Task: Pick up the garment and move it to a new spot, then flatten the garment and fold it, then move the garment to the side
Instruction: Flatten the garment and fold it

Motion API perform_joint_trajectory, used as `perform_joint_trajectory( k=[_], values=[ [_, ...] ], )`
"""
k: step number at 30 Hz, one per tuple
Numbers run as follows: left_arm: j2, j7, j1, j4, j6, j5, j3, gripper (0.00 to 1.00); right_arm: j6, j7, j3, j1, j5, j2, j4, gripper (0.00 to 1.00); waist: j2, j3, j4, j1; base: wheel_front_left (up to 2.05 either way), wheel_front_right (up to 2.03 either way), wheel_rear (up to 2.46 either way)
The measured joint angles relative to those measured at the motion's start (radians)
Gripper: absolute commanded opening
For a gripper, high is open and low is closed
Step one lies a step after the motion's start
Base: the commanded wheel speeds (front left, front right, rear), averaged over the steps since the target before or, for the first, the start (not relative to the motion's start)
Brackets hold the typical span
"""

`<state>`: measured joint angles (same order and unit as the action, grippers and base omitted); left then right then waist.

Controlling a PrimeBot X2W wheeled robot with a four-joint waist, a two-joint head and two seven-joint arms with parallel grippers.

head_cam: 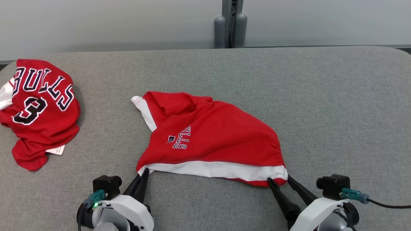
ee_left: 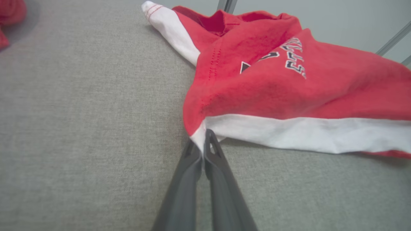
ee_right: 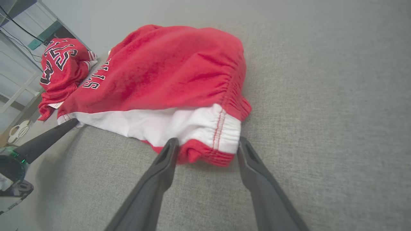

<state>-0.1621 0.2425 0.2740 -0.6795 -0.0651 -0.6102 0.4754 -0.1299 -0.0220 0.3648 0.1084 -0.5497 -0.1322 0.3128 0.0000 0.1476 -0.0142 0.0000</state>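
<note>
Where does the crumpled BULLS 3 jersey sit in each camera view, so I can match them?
Head view: jersey at the far left of the table.
Left wrist view: jersey, a red sliver in the top-left corner.
Right wrist view: jersey at upper left, beyond the garment.
Shared landmark: the garment's white band.

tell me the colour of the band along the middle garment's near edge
White, the band on the red garment; clearest in the right wrist view.
</note>
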Motion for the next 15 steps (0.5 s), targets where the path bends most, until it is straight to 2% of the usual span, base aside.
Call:
perform_joint_trajectory(
  k=[3,6,9,15],
  values=[
    [0.000,0.000,0.000,0.001,0.002,0.000,0.003,0.00,0.000,-0.005,0.005,0.000,-0.011,-0.011,-0.030,0.81,0.0000,0.001,0.001,0.0000,0.00,0.00,0.00],
    [0.000,-0.002,0.000,0.001,0.004,-0.003,0.007,0.00,0.000,-0.011,0.013,0.000,-0.027,-0.013,-0.057,0.80,0.0000,0.000,0.003,0.0000,0.00,0.00,0.00],
    [0.000,-0.002,0.000,0.000,0.004,-0.005,0.010,0.00,0.000,-0.021,0.016,-0.002,-0.041,-0.018,-0.080,0.83,0.0000,-0.003,0.007,0.0000,0.00,0.00,0.00],
    [0.001,-0.004,0.000,0.000,0.004,-0.007,0.016,0.00,0.000,-0.030,0.000,-0.007,-0.059,-0.030,-0.099,0.95,0.0000,-0.006,0.015,0.0000,0.00,0.00,0.00]
  ],
)
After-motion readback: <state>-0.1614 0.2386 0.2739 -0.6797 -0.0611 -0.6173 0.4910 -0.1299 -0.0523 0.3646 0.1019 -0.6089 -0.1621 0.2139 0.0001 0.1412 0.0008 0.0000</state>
